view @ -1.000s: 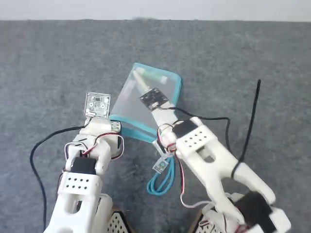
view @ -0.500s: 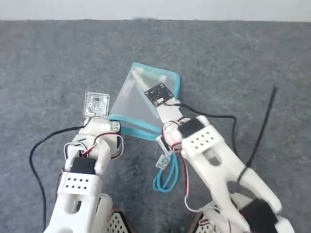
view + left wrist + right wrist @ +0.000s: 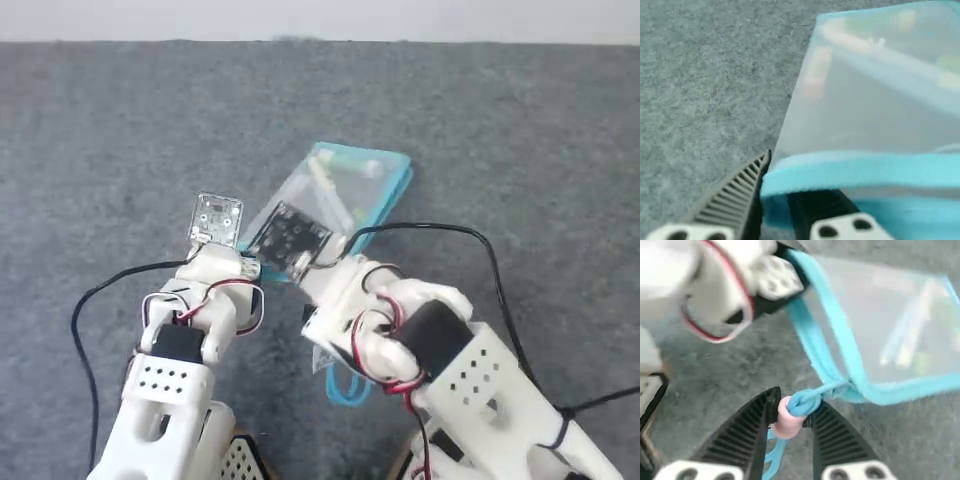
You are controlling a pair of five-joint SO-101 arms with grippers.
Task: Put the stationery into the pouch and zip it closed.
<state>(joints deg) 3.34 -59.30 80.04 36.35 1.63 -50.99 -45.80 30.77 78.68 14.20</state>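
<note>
No text, label, number or sign can be read in any view. The small circuit board (image 3: 216,220) on one arm's wrist and the dark board (image 3: 288,240) on the other are too small to show markings. The pouch (image 3: 372,176) has no legible print.

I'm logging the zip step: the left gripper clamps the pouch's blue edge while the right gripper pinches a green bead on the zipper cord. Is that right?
Almost. The bead is pink, not green; the right wrist view shows it held in the right gripper. The left gripper does clamp the pouch by its blue edge.
</note>
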